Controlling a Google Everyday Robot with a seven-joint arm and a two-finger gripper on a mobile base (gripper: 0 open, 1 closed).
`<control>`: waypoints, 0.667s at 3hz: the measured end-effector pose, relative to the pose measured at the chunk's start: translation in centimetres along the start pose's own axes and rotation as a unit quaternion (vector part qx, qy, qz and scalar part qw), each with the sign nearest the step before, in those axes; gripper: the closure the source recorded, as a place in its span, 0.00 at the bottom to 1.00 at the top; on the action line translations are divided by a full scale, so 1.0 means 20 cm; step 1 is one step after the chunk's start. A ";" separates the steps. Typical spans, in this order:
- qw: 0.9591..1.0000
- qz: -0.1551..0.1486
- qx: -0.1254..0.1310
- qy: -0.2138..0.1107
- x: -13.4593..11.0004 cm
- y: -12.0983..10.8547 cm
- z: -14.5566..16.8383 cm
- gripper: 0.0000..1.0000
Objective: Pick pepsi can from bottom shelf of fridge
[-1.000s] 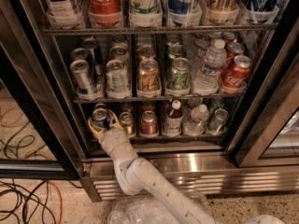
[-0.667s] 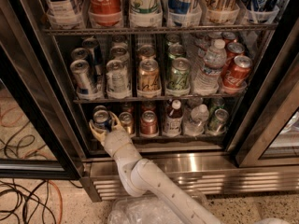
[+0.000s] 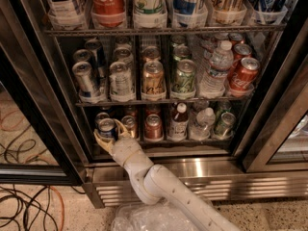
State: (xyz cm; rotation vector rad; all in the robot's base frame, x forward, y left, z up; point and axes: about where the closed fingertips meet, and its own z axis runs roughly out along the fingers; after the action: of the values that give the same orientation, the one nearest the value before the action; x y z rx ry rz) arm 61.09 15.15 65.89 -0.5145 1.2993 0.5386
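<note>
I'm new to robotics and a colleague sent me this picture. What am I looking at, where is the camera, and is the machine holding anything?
This is a single camera view looking down at a glass-door drinks fridge. Where the camera is mounted is not on record. The white jointed tube rising from the bottom edge is the robot's arm. At its tip is the gripper, the part that grasps. It reaches into the left end of the bottom shelf, right at a blue pepsi can. Whether it already grips the can cannot be told. Further right on that shelf stand a bronze can, a red can, two bottles and a green can. Cables lie on the floor at the left.
</note>
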 end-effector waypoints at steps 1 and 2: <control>0.999 0.008 -0.033 -0.001 0.00 0.01 -0.04 1.00; 0.998 0.016 -0.068 -0.001 0.00 0.02 -0.09 1.00</control>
State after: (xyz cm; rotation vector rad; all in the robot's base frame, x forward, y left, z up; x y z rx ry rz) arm 59.50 14.42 65.51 -0.6054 1.2773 0.6575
